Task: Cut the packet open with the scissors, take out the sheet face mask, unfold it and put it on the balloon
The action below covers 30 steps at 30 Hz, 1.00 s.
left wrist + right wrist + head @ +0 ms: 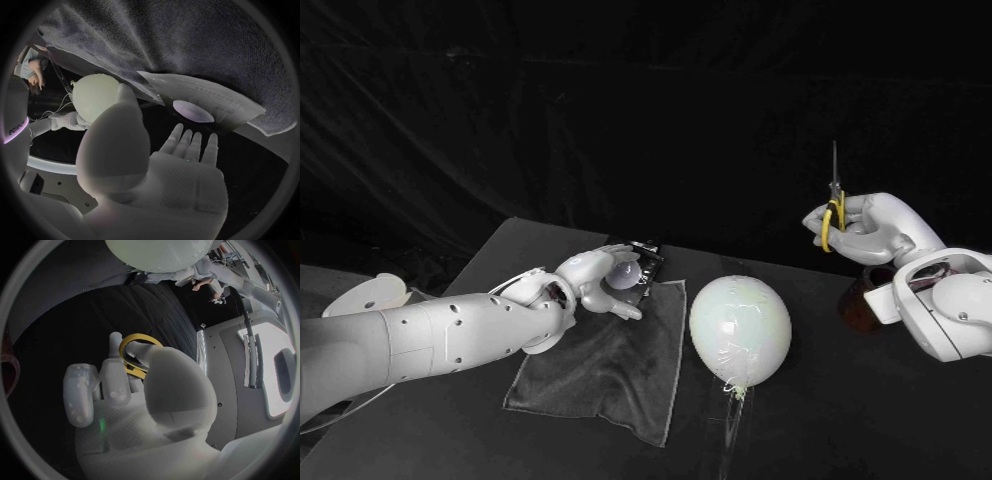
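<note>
The silvery face mask packet point(646, 262) lies at the far edge of a grey cloth point(603, 375); in the left wrist view the packet point(206, 105) sits just past my fingertips point(187, 142). My left hand point(599, 282) is right at the packet, fingers apart, with no grip on it showing. The pale balloon point(740, 330) lies to the right of the cloth and also shows in the left wrist view point(94, 95). My right hand point(855, 230) is raised at the right and grips the yellow-handled scissors point(834, 210), blades pointing up. The yellow handle loop point(139, 347) sits round my fingers.
A dark reddish holder point(860, 305) stands on the table below my right hand. The black table point(819, 420) has bare surface in front of the balloon and to its right. The balloon's tied end point(736, 392) points toward me.
</note>
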Motion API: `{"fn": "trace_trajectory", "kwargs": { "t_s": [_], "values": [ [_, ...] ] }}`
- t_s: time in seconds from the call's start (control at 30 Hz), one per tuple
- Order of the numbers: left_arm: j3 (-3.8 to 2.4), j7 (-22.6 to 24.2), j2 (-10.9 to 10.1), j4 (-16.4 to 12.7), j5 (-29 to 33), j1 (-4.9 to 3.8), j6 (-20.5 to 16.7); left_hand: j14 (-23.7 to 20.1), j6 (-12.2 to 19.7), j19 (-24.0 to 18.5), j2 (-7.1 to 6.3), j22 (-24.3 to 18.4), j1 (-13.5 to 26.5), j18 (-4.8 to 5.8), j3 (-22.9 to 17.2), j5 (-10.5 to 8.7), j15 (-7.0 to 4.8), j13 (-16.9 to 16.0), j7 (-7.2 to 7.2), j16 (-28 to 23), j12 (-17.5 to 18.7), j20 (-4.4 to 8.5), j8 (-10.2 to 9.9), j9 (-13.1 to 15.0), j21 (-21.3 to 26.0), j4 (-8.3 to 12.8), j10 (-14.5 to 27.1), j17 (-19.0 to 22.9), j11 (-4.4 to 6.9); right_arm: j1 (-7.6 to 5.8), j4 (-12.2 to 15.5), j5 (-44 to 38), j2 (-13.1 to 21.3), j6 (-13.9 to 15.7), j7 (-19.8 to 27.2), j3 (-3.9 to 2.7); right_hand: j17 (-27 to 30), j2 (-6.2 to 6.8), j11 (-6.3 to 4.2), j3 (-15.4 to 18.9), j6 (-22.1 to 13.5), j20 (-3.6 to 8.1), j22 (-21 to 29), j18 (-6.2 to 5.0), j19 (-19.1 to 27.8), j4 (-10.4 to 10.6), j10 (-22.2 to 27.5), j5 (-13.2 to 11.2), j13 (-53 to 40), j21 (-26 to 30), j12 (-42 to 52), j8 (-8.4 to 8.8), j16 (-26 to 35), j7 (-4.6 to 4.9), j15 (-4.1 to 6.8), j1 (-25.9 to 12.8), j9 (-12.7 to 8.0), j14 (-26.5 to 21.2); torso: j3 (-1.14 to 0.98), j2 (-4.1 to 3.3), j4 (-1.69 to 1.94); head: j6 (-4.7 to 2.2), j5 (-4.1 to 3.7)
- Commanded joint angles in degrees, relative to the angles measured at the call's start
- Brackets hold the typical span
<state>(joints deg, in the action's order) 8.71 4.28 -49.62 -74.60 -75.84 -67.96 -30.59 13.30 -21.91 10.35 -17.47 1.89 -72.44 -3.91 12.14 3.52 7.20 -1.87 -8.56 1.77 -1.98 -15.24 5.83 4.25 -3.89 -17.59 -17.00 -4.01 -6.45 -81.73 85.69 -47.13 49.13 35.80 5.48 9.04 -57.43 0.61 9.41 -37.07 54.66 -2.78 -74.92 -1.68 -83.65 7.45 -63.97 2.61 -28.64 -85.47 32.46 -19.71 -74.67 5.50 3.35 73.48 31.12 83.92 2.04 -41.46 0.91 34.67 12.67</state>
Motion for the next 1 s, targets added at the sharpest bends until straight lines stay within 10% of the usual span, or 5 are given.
{"fn": "trace_trajectory", "kwargs": {
  "t_s": [0.03,1.0],
  "values": [
    [-0.04,-3.16,0.37,0.4,-2.69,0.0,3.17,-0.72,1.38,-0.15,0.01,-0.04,2.27,-1.23,0.32,0.26,-0.09,0.07,-0.13,-0.11,0.26,0.45,-0.57,-0.28,0.22,0.12,1.21,0.17,-0.1,0.0,0.12,-0.17,-0.04,-0.69,0.39,-0.05,-0.05,-0.44,-9.22,-0.18,0.09,0.1,-11.73,0.39,-3.11,0.1,-16.86,0.17,-0.04,-0.27,0.1,-0.15,0.36,-0.43,0.3,0.16,0.09,0.36,-0.04,0.08,0.03,0.13,-0.04],
    [0.01,-8.12,-3.05,-4.76,-5.18,0.7,11.04,0.75,-2.26,-0.59,1.35,-0.01,7.95,-2.67,-0.99,0.42,-0.21,-0.39,-1.3,0.43,-0.35,0.92,0.93,0.83,0.32,0.13,-2.17,-0.34,-1.14,0.16,0.54,-0.11,0.25,-0.92,0.32,-0.05,-0.03,-0.44,-9.22,-0.18,0.07,0.1,-11.69,0.37,-3.07,0.11,-16.88,0.17,-0.1,-0.21,0.05,-0.14,0.38,-0.43,0.3,0.18,0.12,0.36,0.0,0.06,0.07,0.4,-0.06]
  ]
}}
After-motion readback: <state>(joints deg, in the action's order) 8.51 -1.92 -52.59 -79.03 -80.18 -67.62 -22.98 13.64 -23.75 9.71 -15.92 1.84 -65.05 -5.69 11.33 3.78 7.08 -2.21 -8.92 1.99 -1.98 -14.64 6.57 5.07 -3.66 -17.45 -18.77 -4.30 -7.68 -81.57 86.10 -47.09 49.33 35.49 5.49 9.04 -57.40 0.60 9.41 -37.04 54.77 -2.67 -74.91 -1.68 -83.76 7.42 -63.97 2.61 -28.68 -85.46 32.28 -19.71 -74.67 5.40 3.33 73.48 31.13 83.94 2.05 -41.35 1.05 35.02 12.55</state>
